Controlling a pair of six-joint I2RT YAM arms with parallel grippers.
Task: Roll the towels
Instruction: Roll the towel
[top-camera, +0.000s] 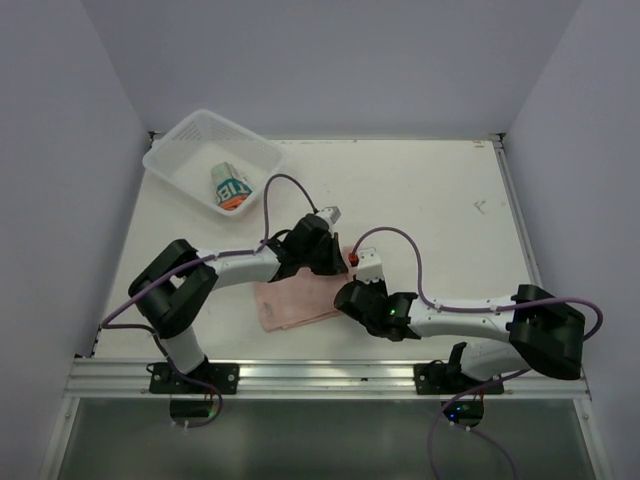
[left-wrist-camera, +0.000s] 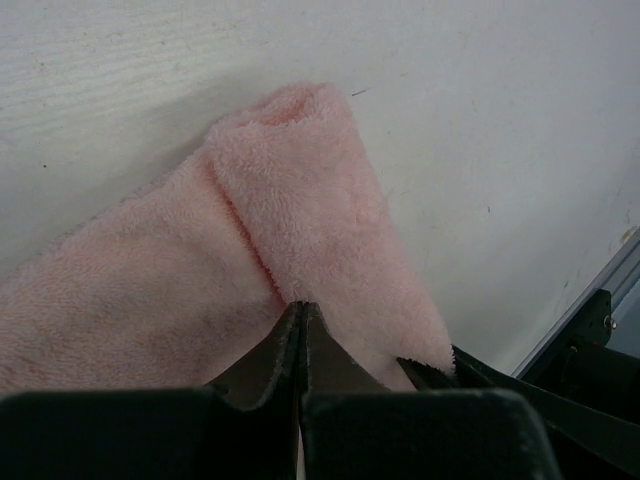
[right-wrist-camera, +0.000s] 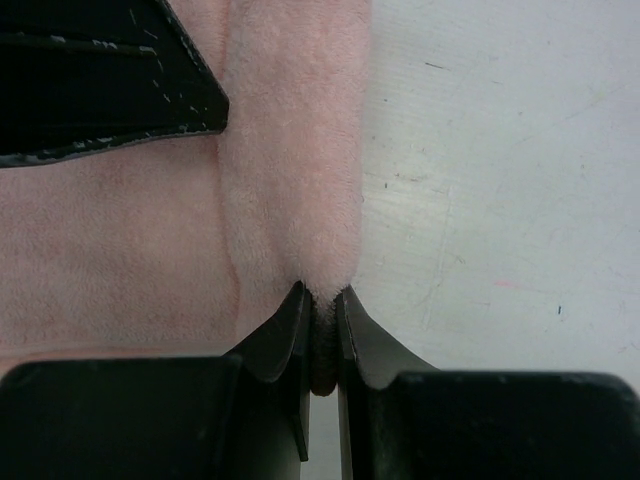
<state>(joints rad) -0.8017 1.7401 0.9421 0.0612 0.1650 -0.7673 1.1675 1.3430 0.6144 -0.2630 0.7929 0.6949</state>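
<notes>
The pale pink towel (top-camera: 295, 302) lies flat on the table between the arms, with its right edge turned over into a thick fold (left-wrist-camera: 310, 200). My right gripper (right-wrist-camera: 322, 300) is shut on the near end of that fold (right-wrist-camera: 295, 170), and pink pile shows between its jaws. My left gripper (left-wrist-camera: 301, 308) is shut, its tips pressed together at the crease where the fold meets the flat cloth; nothing shows between them. In the top view the two grippers sit close together, the left (top-camera: 335, 262) and the right (top-camera: 352, 297), at the towel's right edge. The printed towel (top-camera: 230, 187) lies rolled in the basket.
A white mesh basket (top-camera: 180, 160) stands at the back left of the table. The left gripper's finger (right-wrist-camera: 110, 80) crosses the right wrist view's top left. The table's near rail (left-wrist-camera: 620, 270) shows past the right gripper's fingers (left-wrist-camera: 480, 375).
</notes>
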